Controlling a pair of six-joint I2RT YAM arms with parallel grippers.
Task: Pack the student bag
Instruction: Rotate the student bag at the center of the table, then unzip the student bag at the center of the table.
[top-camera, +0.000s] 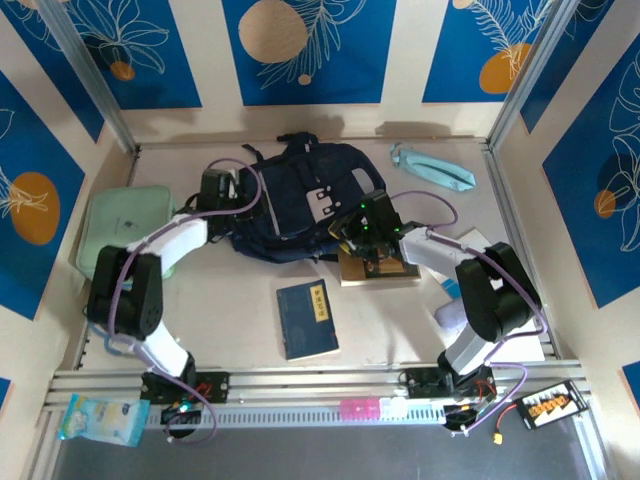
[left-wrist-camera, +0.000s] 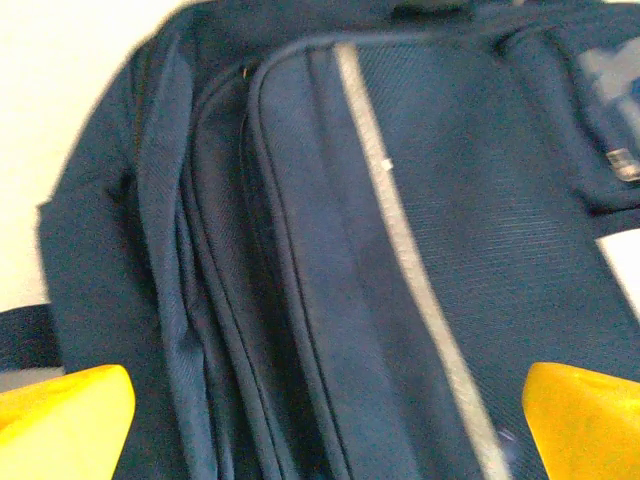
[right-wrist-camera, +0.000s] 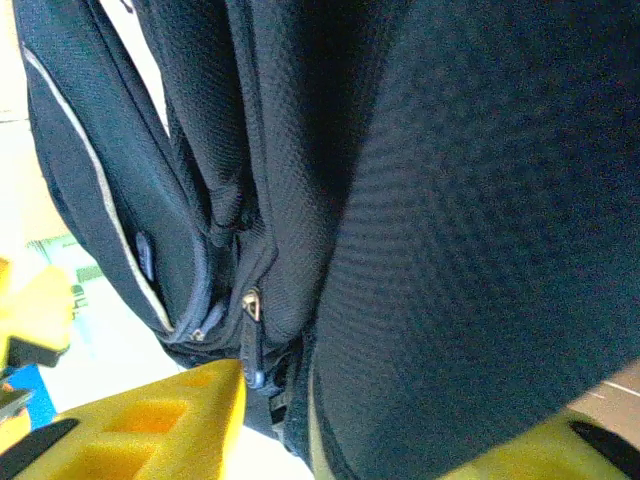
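Observation:
The student bag (top-camera: 300, 200), a navy-blue backpack with a white buckle patch, lies flat at the back middle of the table. My left gripper (top-camera: 222, 190) is at its left side; in the left wrist view its yellow fingertips (left-wrist-camera: 62, 418) stand wide open over the front pocket and its light stripe (left-wrist-camera: 400, 250). My right gripper (top-camera: 350, 232) is at the bag's near right edge. Its yellow fingers (right-wrist-camera: 150, 420) stand apart with thick bag fabric (right-wrist-camera: 450, 250) bulging between them, and a zipper pull (right-wrist-camera: 252, 303) hangs just beside the left finger.
A blue book (top-camera: 308, 318) lies in front of the bag and a brown notebook (top-camera: 378, 268) under my right arm. A mint-green flat case (top-camera: 125, 230) is at the left, a light-blue pouch (top-camera: 430, 165) at the back right, white papers (top-camera: 505, 310) at the right.

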